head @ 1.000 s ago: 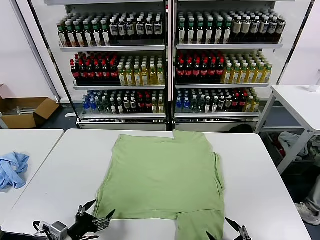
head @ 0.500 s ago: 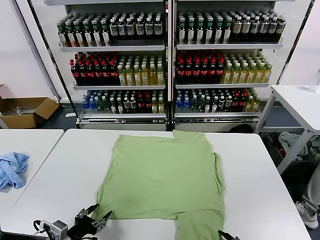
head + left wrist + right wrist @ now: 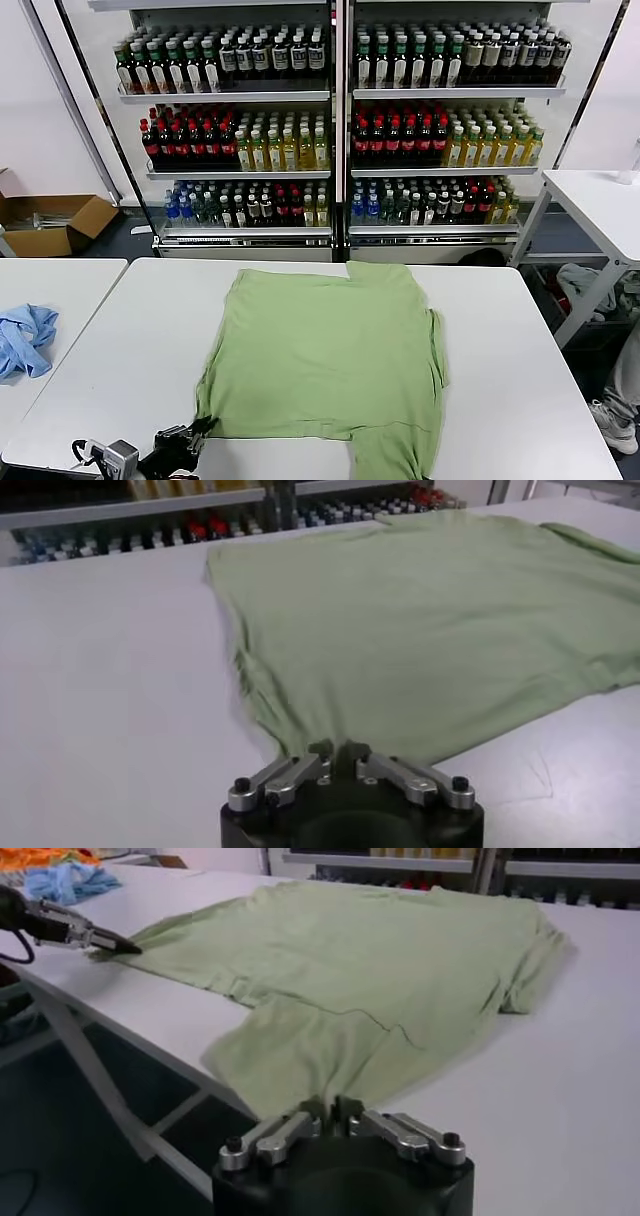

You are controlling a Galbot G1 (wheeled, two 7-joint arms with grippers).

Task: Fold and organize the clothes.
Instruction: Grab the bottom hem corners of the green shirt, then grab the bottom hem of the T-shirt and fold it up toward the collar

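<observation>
The clothes, a light green shirt (image 3: 330, 350), lie spread flat on the white table (image 3: 520, 380), with one part reaching toward the near edge. My left gripper (image 3: 195, 432) sits at the shirt's near left corner. In the left wrist view that gripper (image 3: 335, 750) is shut on the corner of the shirt (image 3: 420, 630). My right gripper is below the head view. The right wrist view shows it (image 3: 328, 1110) shut on the near edge of the shirt (image 3: 370, 968), at the part that reaches toward the table's near edge.
A crumpled light blue cloth (image 3: 22, 340) lies on the neighbouring table to the left. Shelves of bottles (image 3: 340, 130) stand behind the table. A cardboard box (image 3: 50, 222) sits on the floor at far left, and another white table (image 3: 600, 200) stands at right.
Both grippers went from open to shut, closing on the shirt's near edge. The right gripper has dropped out of the head view, and the shirt's near left corner is now pinched.
</observation>
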